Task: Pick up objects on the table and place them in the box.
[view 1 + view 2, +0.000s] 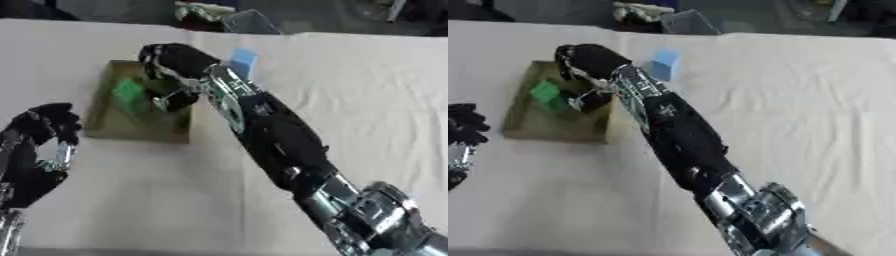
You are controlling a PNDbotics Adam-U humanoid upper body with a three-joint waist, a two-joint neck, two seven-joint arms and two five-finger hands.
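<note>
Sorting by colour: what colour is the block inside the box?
Green block, clearest in the left eye view.

light: even, fairly bright | shadows: soft, faint on table | glare: none, cloth slightly washed out | focus: soft blur throughout | far edge: dim, indistinct

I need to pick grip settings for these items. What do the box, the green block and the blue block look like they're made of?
The box looks like plain cardboard: dull olive-brown, matte, thin upright walls. The green block lying inside it, by the right hand, has a flat saturated colour and crisp edges, so painted wood, plastic or foam; the look leaves that open. The blue block on the white cloth looks the same kind.
</note>
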